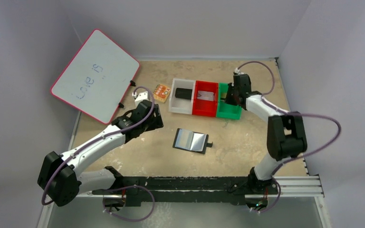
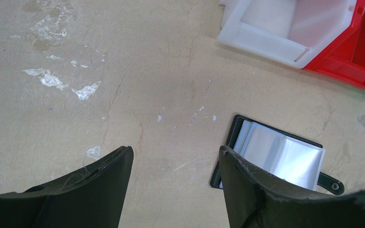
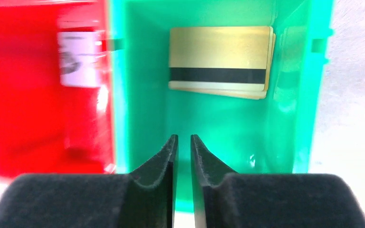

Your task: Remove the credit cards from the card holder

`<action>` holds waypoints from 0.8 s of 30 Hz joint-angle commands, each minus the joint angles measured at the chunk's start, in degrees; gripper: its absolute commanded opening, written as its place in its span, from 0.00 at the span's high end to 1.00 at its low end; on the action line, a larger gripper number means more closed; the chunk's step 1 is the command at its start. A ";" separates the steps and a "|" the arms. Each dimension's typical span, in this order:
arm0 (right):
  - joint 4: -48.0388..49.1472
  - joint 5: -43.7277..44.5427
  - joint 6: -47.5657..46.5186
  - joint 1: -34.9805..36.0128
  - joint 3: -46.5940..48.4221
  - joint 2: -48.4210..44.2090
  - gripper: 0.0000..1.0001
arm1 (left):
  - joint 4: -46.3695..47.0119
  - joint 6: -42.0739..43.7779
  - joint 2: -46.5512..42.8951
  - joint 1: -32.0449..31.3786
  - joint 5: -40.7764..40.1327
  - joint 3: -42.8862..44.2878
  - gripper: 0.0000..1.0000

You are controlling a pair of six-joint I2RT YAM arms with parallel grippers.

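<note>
Rising straight up, clear of the green plastic bin's [image 3: 299, 95] walls near the table's far edge, seems best. The right gripper [image 3: 184, 137] is barely parted and empty above the flat gold-tan plastic credit cards [image 3: 218, 52]. The black folding card holder [image 2: 280, 152] lies open mid-table, with the left gripper [image 2: 175, 152] spread empty beside it.

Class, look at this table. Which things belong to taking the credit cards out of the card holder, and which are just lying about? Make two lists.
Belonging to the job: card holder, lying open; gold cards in the green bin; silver-grey card in the red bin.

Just lying about: whiteboard; orange square piece; black block in the white bin.
</note>
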 commanded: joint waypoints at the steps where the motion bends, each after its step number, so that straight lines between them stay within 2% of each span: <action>1: -1.44 -0.95 1.58 2.70 -3.07 -16.70 0.79 | 2.34 -1.17 0.29 0.68 1.16 2.68 0.33; 3: -3.35 0.21 4.38 6.02 -5.72 -22.45 0.77 | 2.87 -1.72 0.38 1.09 1.85 2.49 0.33; 6: -5.25 3.38 12.98 15.22 -10.54 -29.08 0.73 | 3.07 -2.60 0.39 1.89 2.37 2.67 0.32; 11: -6.48 8.37 26.12 28.79 -15.43 -32.68 0.72 | 0.52 -4.04 -0.15 4.12 0.94 3.38 0.32; 16: -7.85 11.99 33.39 39.49 -14.75 -27.63 0.69 | -1.92 -4.77 -1.77 4.79 -1.55 2.95 0.32; 19: -10.62 11.70 37.27 42.97 -12.02 -20.98 0.67 | -3.05 -4.69 -1.90 4.82 -1.97 3.74 0.32; 22: -15.29 16.08 41.40 46.41 -8.84 -16.01 0.56 | -2.70 -5.15 -1.99 4.82 -2.35 3.99 0.32; 24: -15.65 16.66 41.56 46.99 -7.59 -13.31 0.54 | -1.29 -5.85 -2.00 4.82 -2.10 3.56 0.32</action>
